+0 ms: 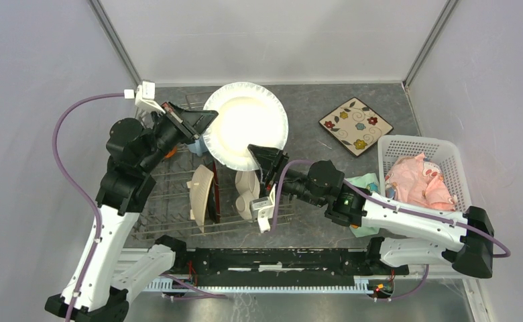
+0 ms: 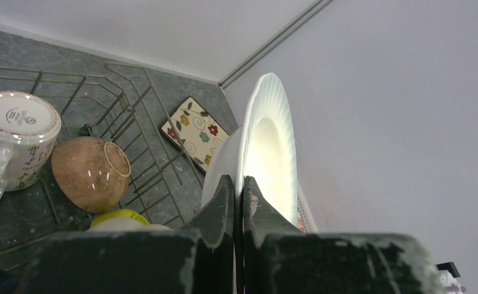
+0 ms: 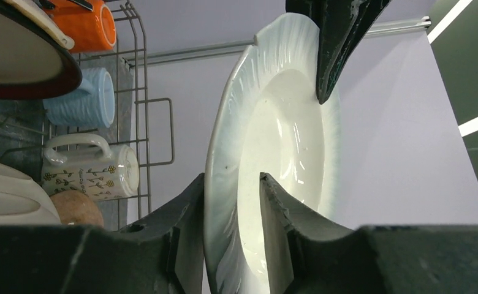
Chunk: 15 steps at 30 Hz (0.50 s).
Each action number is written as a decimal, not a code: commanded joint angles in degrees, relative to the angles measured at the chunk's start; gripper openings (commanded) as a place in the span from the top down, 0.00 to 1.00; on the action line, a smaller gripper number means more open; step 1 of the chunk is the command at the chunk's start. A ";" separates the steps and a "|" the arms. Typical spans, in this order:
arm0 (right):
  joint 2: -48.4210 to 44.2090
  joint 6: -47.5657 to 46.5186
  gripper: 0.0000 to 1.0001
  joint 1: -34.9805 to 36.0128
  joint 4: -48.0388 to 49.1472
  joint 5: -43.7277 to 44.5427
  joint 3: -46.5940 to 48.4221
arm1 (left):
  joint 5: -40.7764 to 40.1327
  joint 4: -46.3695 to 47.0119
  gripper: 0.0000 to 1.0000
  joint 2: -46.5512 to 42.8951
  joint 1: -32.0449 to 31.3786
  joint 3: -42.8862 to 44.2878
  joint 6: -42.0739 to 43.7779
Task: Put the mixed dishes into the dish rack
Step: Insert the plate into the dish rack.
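Observation:
A white plate [image 1: 245, 131] [image 2: 273, 153] [image 3: 273, 141] is held face up above the dish rack [image 1: 171, 194] [image 2: 120, 110]. My left gripper [image 1: 205, 121] [image 2: 239, 184] is shut on its left rim. My right gripper [image 1: 262, 153] [image 3: 231, 184] straddles the near rim, open, with the inner finger off the plate's face. Inside the rack are an orange mug [image 3: 89, 27], a light-blue mug [image 3: 86, 98], a white patterned mug [image 2: 16, 128], a tan bowl [image 2: 89, 174], a lime-green bowl [image 2: 117, 217], a cream plate [image 1: 202, 188] and a red-rimmed plate [image 3: 22, 61].
A square floral tile [image 1: 356, 126] lies on the table at the back right. The white perforated basket [image 1: 420, 144] holding a pink cloth [image 1: 420, 181] stands at the right. A teal cloth [image 1: 363, 181] lies under my right arm.

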 commanded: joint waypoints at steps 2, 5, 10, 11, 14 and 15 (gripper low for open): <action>-1.80 3.04 0.51 -0.17 5.88 -0.09 -2.04 | -1.83 8.25 0.98 -4.02 -0.93 -0.51 -5.14; -1.94 3.50 0.33 -0.15 6.70 0.53 -3.71 | -6.66 8.00 0.98 -5.24 -0.95 -0.66 -3.47; -2.91 6.31 0.21 -0.23 7.42 -0.09 -5.02 | -10.95 7.36 0.98 -5.26 -0.95 1.58 1.46; -3.27 6.66 0.17 -0.25 7.60 -1.78 -5.35 | -11.59 6.73 0.98 -5.06 -0.95 2.17 2.58; -4.08 8.48 0.02 -0.16 7.51 -2.88 -5.55 | -15.22 5.03 0.98 -5.00 -0.93 3.49 5.96; -4.50 9.13 0.02 -0.12 7.59 -3.14 -5.64 | -16.56 4.43 0.98 -5.12 -0.94 3.96 7.38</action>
